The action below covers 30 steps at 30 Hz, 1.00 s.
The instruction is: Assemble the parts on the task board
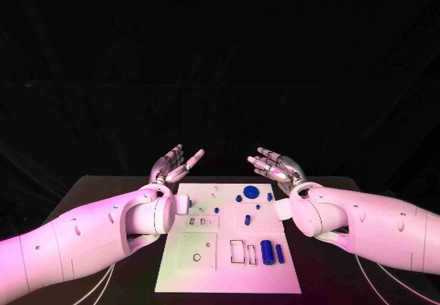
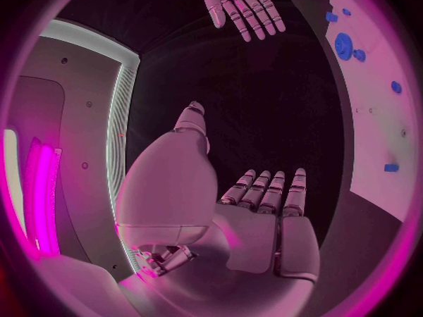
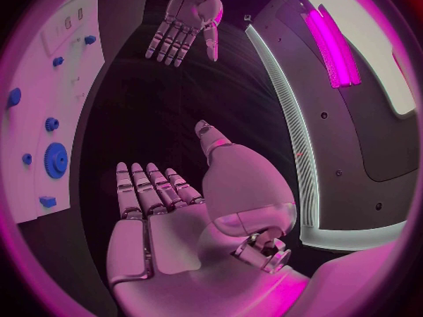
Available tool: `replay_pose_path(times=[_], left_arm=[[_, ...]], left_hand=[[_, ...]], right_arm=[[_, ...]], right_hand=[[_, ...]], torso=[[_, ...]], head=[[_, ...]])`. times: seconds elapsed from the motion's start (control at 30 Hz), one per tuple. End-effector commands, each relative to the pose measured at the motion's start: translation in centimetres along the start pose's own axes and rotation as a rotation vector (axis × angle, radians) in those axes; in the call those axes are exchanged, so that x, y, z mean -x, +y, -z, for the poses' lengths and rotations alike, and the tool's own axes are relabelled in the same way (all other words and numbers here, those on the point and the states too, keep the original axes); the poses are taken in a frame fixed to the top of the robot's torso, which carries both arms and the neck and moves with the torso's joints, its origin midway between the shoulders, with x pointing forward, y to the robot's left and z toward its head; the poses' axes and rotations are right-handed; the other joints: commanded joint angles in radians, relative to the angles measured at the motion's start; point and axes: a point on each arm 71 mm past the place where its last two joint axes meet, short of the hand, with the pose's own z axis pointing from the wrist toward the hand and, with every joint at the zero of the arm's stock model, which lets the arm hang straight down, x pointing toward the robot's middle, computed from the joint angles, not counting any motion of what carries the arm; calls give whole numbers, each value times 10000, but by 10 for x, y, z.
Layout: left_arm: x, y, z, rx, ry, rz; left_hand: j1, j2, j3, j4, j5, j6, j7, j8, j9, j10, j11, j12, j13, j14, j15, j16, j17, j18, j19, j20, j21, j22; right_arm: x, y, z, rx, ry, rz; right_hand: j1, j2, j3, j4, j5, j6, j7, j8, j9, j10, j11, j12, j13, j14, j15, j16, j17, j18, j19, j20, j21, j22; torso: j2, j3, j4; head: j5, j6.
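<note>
Both the left hand [image 1: 174, 164] and the right hand [image 1: 278, 166] hovered past the task board's [image 1: 206, 267] far edge. Fingers were spread, holding nothing. Blue parts [image 1: 267, 251] lay on the board.

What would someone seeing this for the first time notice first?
Two silver hands raised with fingers spread, holding nothing: the left hand and the right hand, above the far end of the table. Between the arms lies the white task board, with a round blue gear near its far edge and a blue cylinder toward its near right.
</note>
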Motion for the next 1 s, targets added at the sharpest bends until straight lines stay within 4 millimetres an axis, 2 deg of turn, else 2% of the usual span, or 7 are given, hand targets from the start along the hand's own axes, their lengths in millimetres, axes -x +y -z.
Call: replay_pose_path(times=[0.03,0.2,0.23,0.3,0.47,0.6,1.0], left_arm=[[-4,-1,0,92,349,195],[-4,-1,0,92,349,195],[19,-8,7,-197,403,187],[22,-11,8,-303,382,181],[27,-16,9,-470,361,183],[29,-22,11,-529,473,216],[27,-47,24,-867,1458,64]], left_hand=[[334,151,102,87,58,291,780,74,44,291,203,87,43,206,129,77,38,189,24,106,73,23],[514,635,449,55,4,1364,922,271,161,1063,329,170,107,1633,605,358,190,198,501,139,271,116],[541,708,491,48,-6,1573,959,310,182,1251,378,196,123,1826,593,395,205,187,603,140,306,132],[652,923,606,30,-34,2283,1034,438,244,1901,482,278,174,2616,588,561,269,182,1063,139,468,206],[963,1291,672,-35,-87,4522,1103,854,424,5004,792,828,396,5990,297,1338,592,389,4249,112,1612,739],[1107,1451,552,-80,-100,6289,1101,1144,511,6755,522,1209,475,6980,6,1615,698,824,5165,80,2131,889],[1909,1511,451,-501,-93,7514,774,1325,555,8252,69,1381,517,8500,-498,1988,1130,1282,6102,38,2760,1059]], right_arm=[[-11,-1,-2,-313,1875,261],[-11,-1,-3,-391,2136,366],[12,13,-5,1115,1170,2455],[15,15,-6,1228,1103,2650],[21,20,-8,1404,1052,3038],[25,26,-11,1506,1099,3356],[30,44,-19,1982,2011,6965]], right_hand=[[921,-12,66,-596,107,2131,1512,414,214,2767,-68,441,207,3235,-190,626,237,407,1745,50,723,351],[1201,48,292,-966,240,4250,1263,729,339,5063,-345,759,283,4866,-448,810,259,659,2775,46,1139,505],[1225,30,316,-1016,213,4453,1232,743,340,5169,-376,766,280,4966,-480,812,259,693,2993,45,1223,540],[1266,-17,397,-1153,123,5062,1151,758,333,5491,-464,763,267,5280,-580,802,255,796,3582,47,1467,630],[1271,-97,601,-1388,31,6121,1035,701,324,6133,-633,717,264,5954,-768,787,259,965,4129,22,1779,701],[1171,-142,909,-1552,11,6565,907,555,310,6747,-776,626,262,6710,-987,812,276,986,4811,-136,2157,803],[1202,-768,1804,-2401,391,7695,486,570,357,8391,-1325,362,329,8880,-1728,1064,727,959,6388,-1052,4068,1792]], torso=[[2,-1,0],[2,-1,0],[194,-78,-39],[228,-80,-37],[346,-85,-17],[473,-103,-19],[1022,-205,11]], head=[[0,0],[0,0],[-23,-137],[-15,-140],[-26,-128],[-45,-135],[-119,-65]])
